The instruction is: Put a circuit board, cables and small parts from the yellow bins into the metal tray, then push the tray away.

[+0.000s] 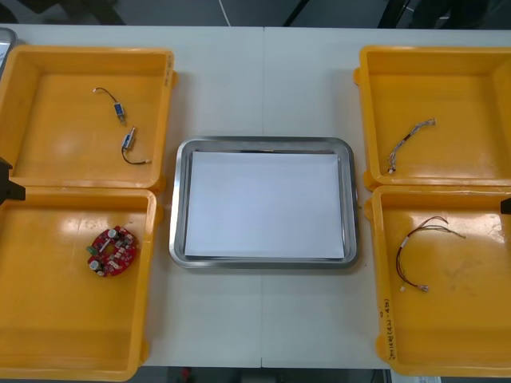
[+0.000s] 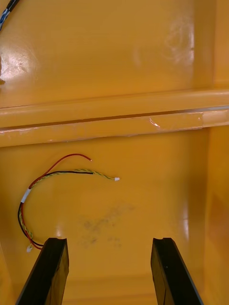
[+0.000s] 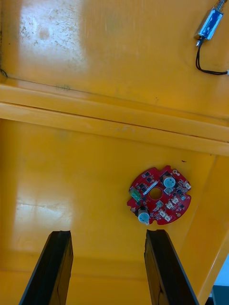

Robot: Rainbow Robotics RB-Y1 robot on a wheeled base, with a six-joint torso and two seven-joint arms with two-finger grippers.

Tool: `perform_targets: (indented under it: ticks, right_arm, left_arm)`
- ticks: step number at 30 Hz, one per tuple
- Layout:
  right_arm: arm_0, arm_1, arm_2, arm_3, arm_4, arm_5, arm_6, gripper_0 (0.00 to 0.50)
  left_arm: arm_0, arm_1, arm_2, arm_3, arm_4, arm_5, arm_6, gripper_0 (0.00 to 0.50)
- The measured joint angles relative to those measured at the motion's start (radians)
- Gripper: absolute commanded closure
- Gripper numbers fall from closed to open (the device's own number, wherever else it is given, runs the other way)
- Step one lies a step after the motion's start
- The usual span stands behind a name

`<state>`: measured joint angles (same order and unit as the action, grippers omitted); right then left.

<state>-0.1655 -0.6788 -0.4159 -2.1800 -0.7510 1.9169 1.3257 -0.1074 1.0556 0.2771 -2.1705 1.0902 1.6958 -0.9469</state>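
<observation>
At table centre in the front view: noted metal tray point(image 1: 177, 199), white inside, lying between the two pairs of bins and apart from all four. Logged far left yellow bin point(image 1: 48, 88) holding two small metal parts point(image 1: 118, 112); near left yellow bin point(image 1: 56, 319) holding round red circuit board point(image 1: 112, 250), flat, toward the tray side. Logged far right yellow bin point(image 1: 463, 72) with twisted blue and white cable point(image 1: 410, 136); near right yellow bin point(image 1: 471, 319) with red and yellow cable point(image 1: 398, 257), bent in an arc. Over to right wrist view: found right gripper point(image 2: 109, 271) above the floor of the near right yellow bin point(image 2: 143, 214), fingers point(image 2: 45, 271) spread wide, pinching nothing. Saw red and yellow cable point(image 2: 26, 194) curving away beyond one fingertip, nearer end just beside that tip; contact there not determinable. Spotted an end of the blue and white cable point(image 2: 5, 12) past the wall dividing the two bins. Over to left wrist view: found left gripper point(image 3: 107, 267) above the near left yellow bin point(image 3: 62, 190), fingers point(image 3: 52, 267) likewise spread, gripping nothing. Saw circuit board point(image 3: 160, 195) flat on the bin floor just beyond one fingertip, apart from it, component side up. Spotted one of the small metal parts point(image 3: 210, 24) with a black cable point(image 3: 210, 72) past the dividing wall, in the far left yellow bin point(image 3: 119, 47).
</observation>
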Motion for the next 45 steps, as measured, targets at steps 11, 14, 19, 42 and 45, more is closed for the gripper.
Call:
perform_targets:
  ticks: [11, 14, 19, 42, 45]
  right_arm:
    - [0.0, 0.0, 0.0, 0.0, 0.0, 0.0, 0.0, 0.0]
    - [0.0, 0.0, 0.0, 0.0, 0.0, 0.0, 0.0, 0.0]
    - [0.0, 0.0, 0.0, 0.0, 0.0, 0.0, 0.0, 0.0]
    - [0.0, 0.0, 0.0, 0.0, 0.0, 0.0, 0.0, 0.0]
    - [0.0, 0.0, 0.0, 0.0, 0.0, 0.0, 0.0, 0.0]
  left_arm:
    - [0.0, 0.0, 0.0, 0.0, 0.0, 0.0, 0.0, 0.058]
    - [0.0, 0.0, 0.0, 0.0, 0.0, 0.0, 0.0, 0.058]
    - [0.0, 0.0, 0.0, 0.0, 0.0, 0.0, 0.0, 0.06]
    - [0.0, 0.0, 0.0, 0.0, 0.0, 0.0, 0.0, 0.06]
    - [0.0, 0.0, 0.0, 0.0, 0.0, 0.0, 0.0, 0.06]
